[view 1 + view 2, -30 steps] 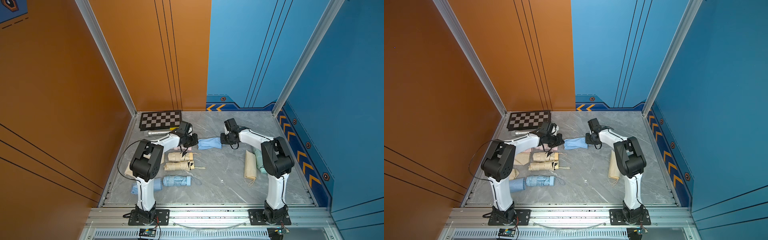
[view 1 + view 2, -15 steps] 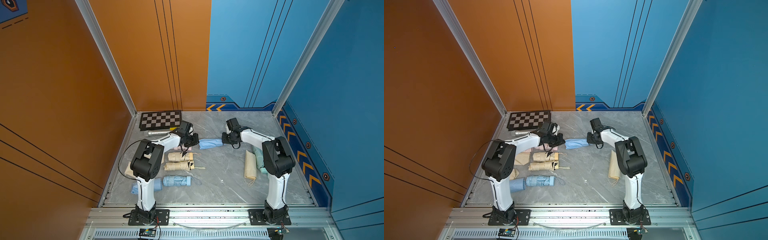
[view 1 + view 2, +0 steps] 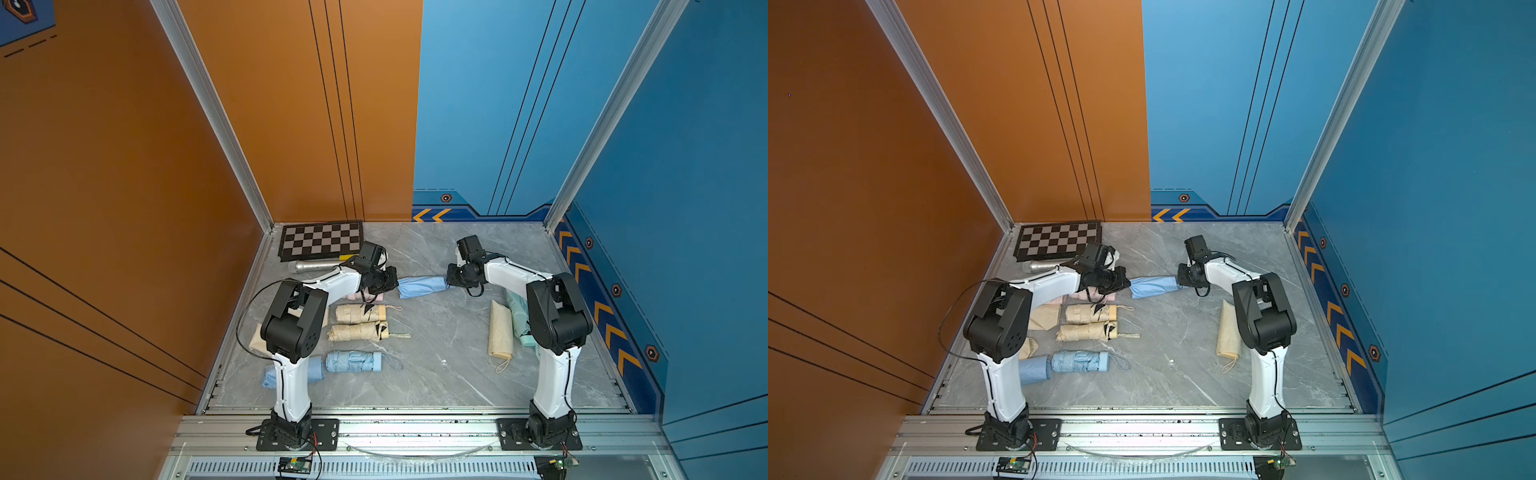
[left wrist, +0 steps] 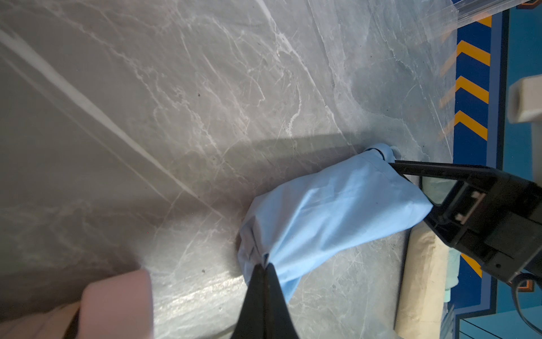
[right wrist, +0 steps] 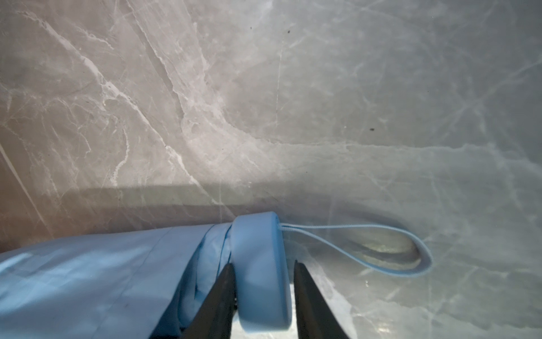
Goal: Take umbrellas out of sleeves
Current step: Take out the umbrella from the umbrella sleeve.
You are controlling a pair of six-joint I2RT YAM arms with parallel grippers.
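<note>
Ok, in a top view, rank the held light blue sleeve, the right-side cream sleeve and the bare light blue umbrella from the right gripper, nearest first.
From the right gripper:
1. light blue sleeve, its umbrella's handle in the fingers.
2. cream sleeve, right side.
3. bare light blue umbrella, front left.

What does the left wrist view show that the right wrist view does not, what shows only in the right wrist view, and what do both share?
Only the left wrist view: the left gripper, jaws shut on the closed end of the light blue sleeve; the right gripper from outside; a pink item; a cream sleeve. Only the right wrist view: the wrist cord lying in a loop. Both: that sleeve, the umbrella handle held by the right jaws (only its tip in the left wrist view), and the marble table.
</note>
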